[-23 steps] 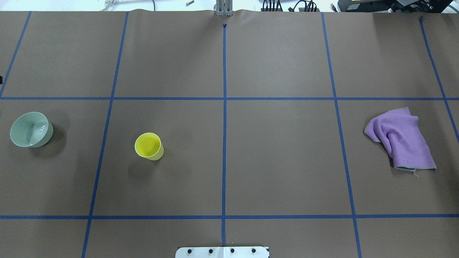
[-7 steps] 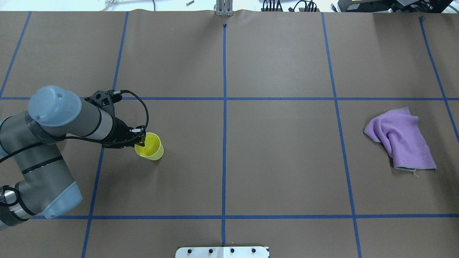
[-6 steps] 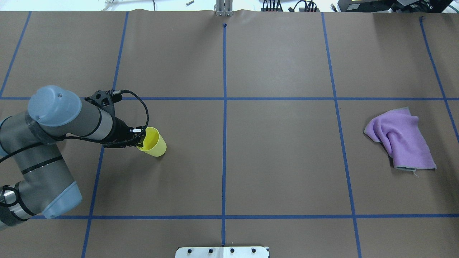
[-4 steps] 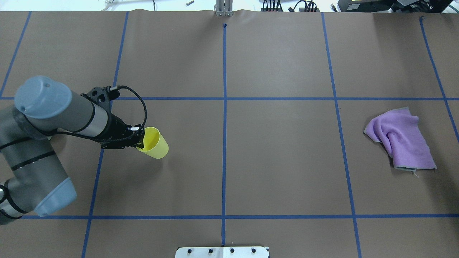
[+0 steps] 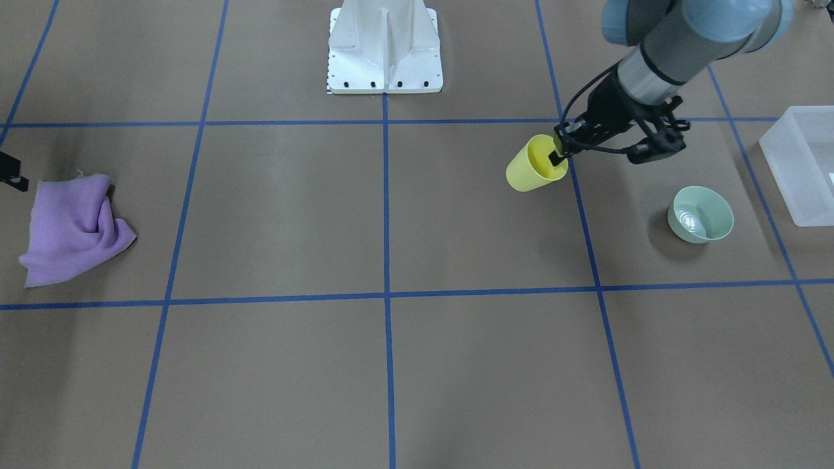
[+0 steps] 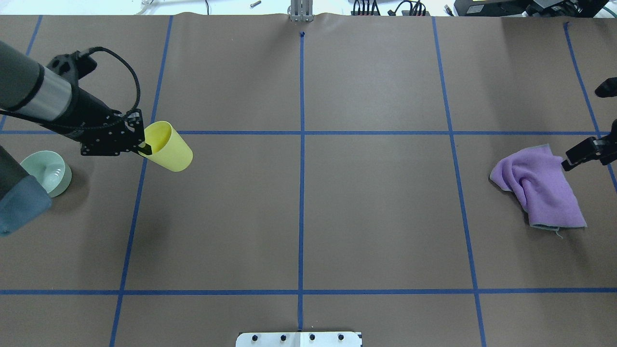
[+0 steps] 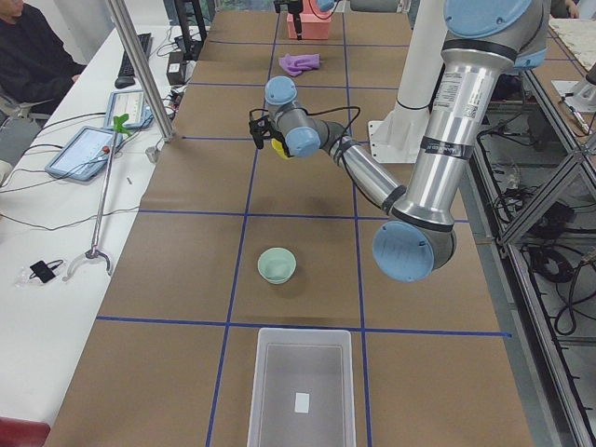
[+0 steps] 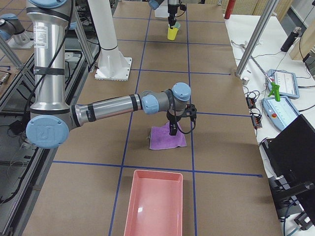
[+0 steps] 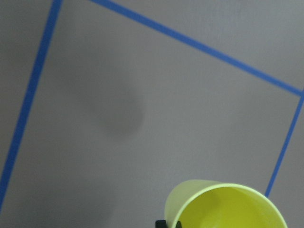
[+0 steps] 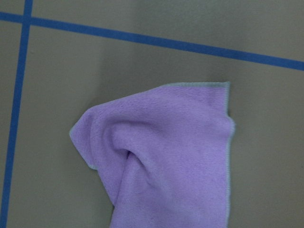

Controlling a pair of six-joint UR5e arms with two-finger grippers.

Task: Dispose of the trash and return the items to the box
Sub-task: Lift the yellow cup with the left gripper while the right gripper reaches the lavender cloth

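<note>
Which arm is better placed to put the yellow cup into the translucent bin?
Left. The left gripper holds the yellow cup lifted; the translucent bin lies on that side. The right gripper hovers over the purple cloth.

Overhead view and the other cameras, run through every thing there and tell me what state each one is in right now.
yellow cup: lifted off the table, tilted, gripped at its rim.
left pincer: shut on the yellow cup's rim.
mint bowl: upright on the table, empty.
purple cloth: crumpled on the table.
right pincer: above the cloth's edge; open or shut unclear.
translucent bin: upright, no cup or bowl inside.
pink tray: empty.
</note>
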